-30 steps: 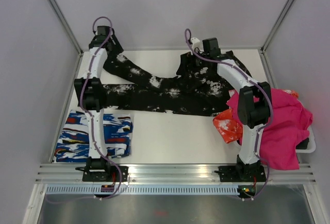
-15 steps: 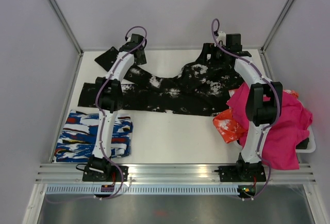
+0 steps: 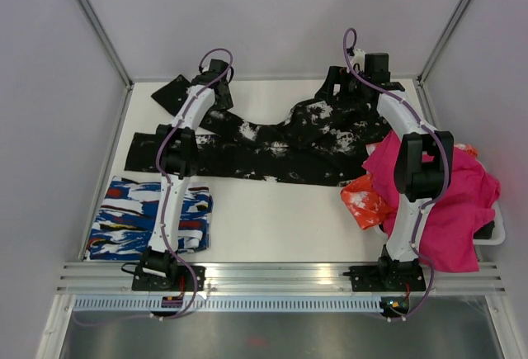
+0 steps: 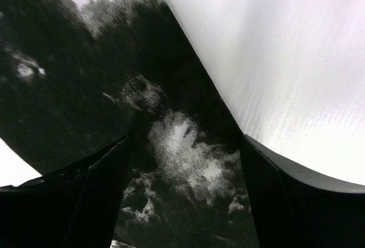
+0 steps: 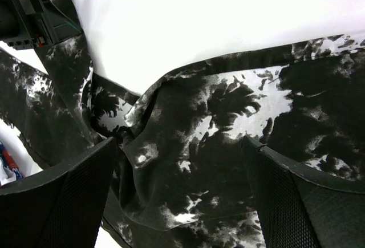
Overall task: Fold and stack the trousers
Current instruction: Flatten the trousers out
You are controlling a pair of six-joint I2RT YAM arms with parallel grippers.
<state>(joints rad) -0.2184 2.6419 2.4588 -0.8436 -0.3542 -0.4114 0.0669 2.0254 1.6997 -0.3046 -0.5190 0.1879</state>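
Both the left gripper (image 4: 183,145) and right gripper (image 5: 179,145) gape over the trousers (image 3: 272,148), apparently holding nothing.

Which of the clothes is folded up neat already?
The blue, white and red streaked garment at the near left. The black white-splattered trousers lie spread out, and the magenta cloth sits in a loose heap.

One trousers (image 3: 272,148); one magenta cloth (image 3: 462,202); one blue-streaked garment (image 3: 124,219)

You have on the table: trousers (image 3: 272,151), black with white splatter, far centre; folded garment (image 3: 124,219), blue, white and red streaks, near left; cloth (image 3: 462,202), plain magenta, right; orange piece (image 3: 363,200), white-flecked, beside it.
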